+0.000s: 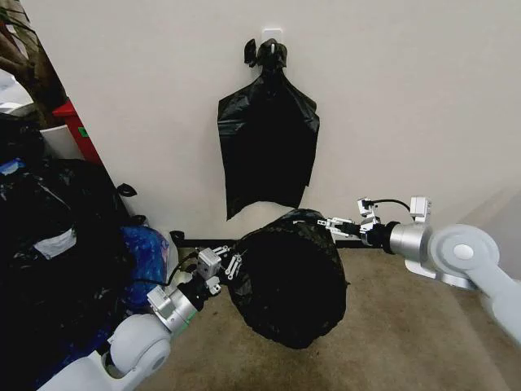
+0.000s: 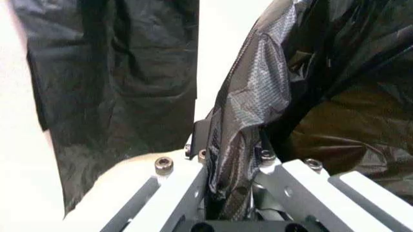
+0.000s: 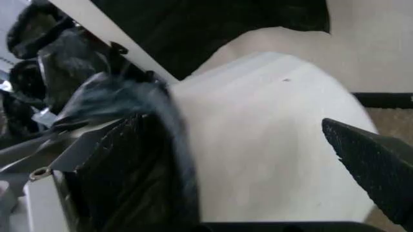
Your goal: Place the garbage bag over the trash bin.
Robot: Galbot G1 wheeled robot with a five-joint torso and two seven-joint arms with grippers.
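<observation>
The left [image 1: 232, 265] pincer grips the glossy black plastic garbage bag [image 1: 286, 281], stretched over the round white plastic trash bin [image 3: 271, 145]; next, pull its mouth lower.

Close up, the trash bin [image 3: 271, 145] shows as a broad, smooth white curved wall. The garbage bag [image 3: 129, 164], black, glossy and crinkled, lies bunched against the bin's side, touching it, with a grey-lit fold gathered above. One textured black finger [image 3: 374, 169] of the right claw stands apart from the bag on the bin's other side, with white wall between them. Beyond the bin hangs a flat black bag [image 3: 213, 24] against a pale wall, and bulging black bags [image 3: 38, 53] sit further off.
</observation>
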